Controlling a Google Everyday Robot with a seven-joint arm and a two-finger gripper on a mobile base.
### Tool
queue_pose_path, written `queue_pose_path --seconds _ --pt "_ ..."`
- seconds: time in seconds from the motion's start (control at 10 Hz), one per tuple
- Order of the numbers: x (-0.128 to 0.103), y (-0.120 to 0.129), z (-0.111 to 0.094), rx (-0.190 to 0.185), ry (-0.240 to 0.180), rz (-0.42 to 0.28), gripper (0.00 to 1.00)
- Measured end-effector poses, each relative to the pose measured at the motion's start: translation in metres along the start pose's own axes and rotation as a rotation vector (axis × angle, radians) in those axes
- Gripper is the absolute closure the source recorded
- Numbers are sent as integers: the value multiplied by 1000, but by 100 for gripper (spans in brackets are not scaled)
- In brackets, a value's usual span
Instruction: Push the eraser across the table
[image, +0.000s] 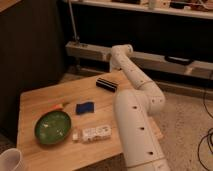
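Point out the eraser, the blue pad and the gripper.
eraser (106, 84), camera view, middle of its dark top.
blue pad (84, 107), camera view, its centre.
gripper: hidden behind the arm's far end, above the eraser; no point possible.

You will find no legible text, label, brand or number here: the white bottle (93, 133) on the table (40, 100) carries print too small to read.
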Motion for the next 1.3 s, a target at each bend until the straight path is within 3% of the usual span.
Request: queue_pose_path --seconds 0.1,0.5,1.3 --pt "-2 8 1 -18 9 -17 100" --pt "8 9 6 -12 54 -41 100" --pt "-3 24 26 -51 32 -155 100"
